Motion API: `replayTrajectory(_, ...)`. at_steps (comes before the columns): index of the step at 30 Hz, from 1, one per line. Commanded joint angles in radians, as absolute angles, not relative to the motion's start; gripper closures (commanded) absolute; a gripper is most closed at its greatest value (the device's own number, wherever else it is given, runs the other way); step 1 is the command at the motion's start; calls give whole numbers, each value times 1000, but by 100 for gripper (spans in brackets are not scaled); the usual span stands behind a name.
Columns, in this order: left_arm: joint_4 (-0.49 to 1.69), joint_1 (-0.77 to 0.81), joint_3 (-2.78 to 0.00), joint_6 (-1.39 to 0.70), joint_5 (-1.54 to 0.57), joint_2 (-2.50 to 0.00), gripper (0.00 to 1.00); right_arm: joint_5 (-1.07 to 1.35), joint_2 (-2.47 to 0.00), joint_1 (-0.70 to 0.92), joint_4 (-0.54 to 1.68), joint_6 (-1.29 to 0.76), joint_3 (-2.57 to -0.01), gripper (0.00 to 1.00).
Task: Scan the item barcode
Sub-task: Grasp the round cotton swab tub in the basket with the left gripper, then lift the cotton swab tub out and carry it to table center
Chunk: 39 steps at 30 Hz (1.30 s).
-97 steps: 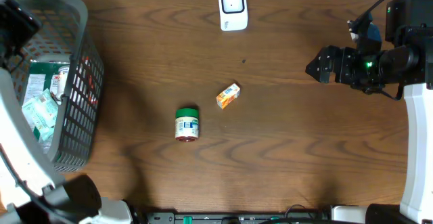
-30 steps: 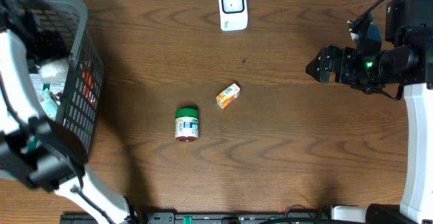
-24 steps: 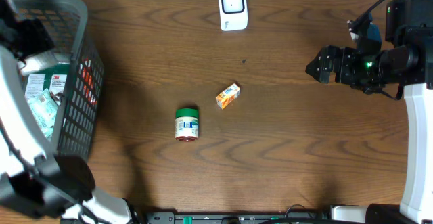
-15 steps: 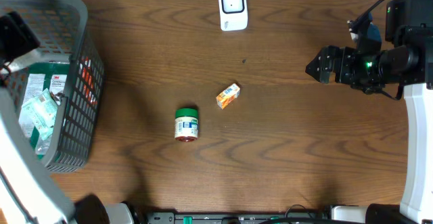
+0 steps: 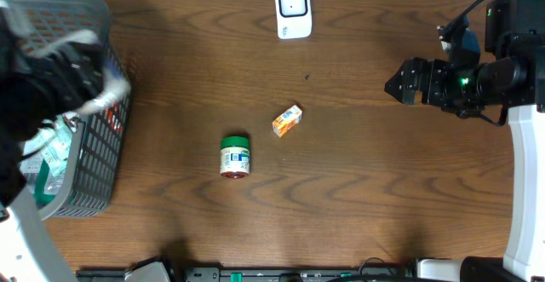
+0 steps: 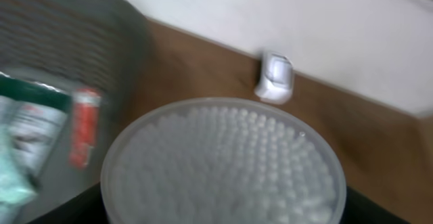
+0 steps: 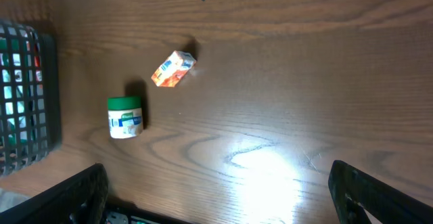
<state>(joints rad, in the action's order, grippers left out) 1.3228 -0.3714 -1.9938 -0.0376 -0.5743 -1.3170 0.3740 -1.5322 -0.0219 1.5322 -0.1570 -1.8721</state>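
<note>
Room first: open wood runs across the middle and right of the table (image 5: 366, 197), with just a green-lidded jar (image 5: 235, 156) and a small orange box (image 5: 288, 120) near the centre, close together but not touching. Along the left edge you've got the grey basket (image 5: 95, 158), and the white scanner (image 5: 292, 9) sits at the far edge, about midway along it.

Your item, a round clear tub of cotton swabs (image 6: 223, 163), is up off the table, over the basket at the left edge. The left gripper (image 6: 223, 214) is clamped on it, a dark finger at either side of the tub in the wrist view. From there the scanner lies well apart, ahead and off to the right.

Overhead, your left arm is a blur across the basket, so its exact pose can't be read. The right gripper (image 5: 393, 84) hovers over the right side of the table, pointing toward the centre, jaws spread wide above the wood.
</note>
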Motion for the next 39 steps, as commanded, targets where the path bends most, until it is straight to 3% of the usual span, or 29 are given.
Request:
replayTrajectory(1,1361,-278,-1980,-28,-670,-1328,36,382,-1533,-9,1534,-168,-1890,1)
replayTrajectory(14,1371,191,-1832,7,-669,-1409,36,382,-1533,-9,1534,-168,-1890,1)
replayTrajectory(24,1329,373,-1801,-9,-649,-1547,37,382,-1533,-9,1534,-168,-1890,1)
replayTrajectory(35,1187,574,-1801,-249,-192,-1602,37,382,-1533,-9,1534,-168,-1890,1)
replayTrajectory(39,1158,640,-1796,-269,-137,-1618,37,382,-1533,-9,1534,-168,-1890,1)
